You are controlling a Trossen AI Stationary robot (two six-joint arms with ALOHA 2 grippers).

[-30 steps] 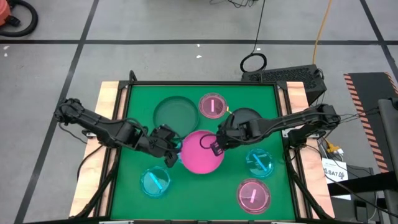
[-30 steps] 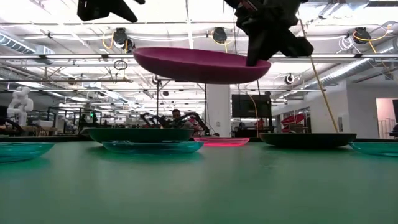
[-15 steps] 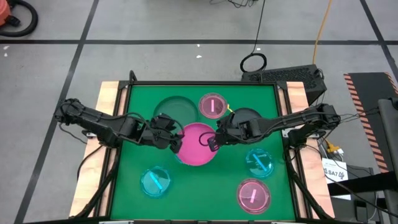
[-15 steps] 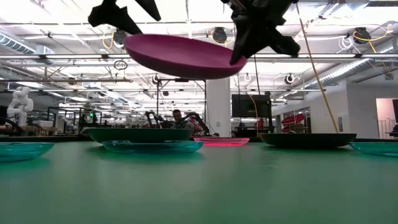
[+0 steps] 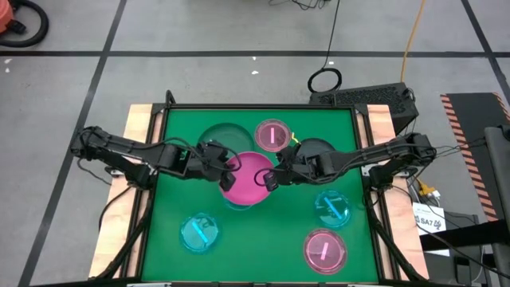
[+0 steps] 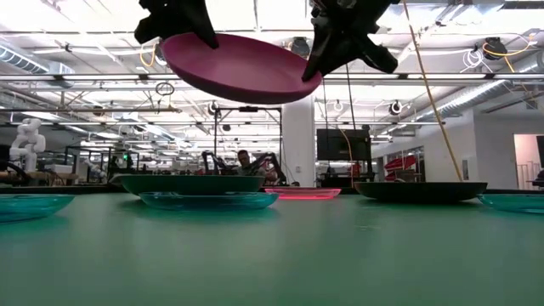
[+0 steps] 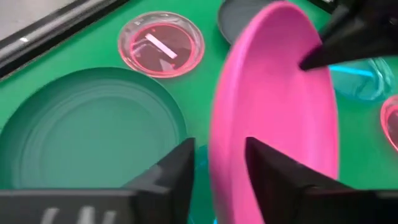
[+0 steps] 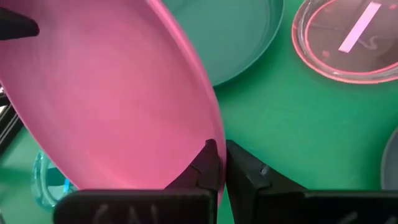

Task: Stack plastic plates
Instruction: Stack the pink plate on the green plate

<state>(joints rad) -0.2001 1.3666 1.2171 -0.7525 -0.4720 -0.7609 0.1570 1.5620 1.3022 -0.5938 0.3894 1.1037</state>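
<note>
Since the earlier frame, the bright pink plate (image 5: 247,177) has been carried toward the far side of the counter (image 5: 175,159) and raised at its left edge, now tilted in the air. It is clamped at one rim by the right end effector (image 5: 269,178) and straddled at the opposite rim by the left end effector (image 5: 229,169), not yet gripped there. A cyan plate (image 6: 208,200) lies beneath it, beside a dark green plate (image 5: 225,145). Another cyan plate (image 5: 199,232) sits nearer the front.
</note>
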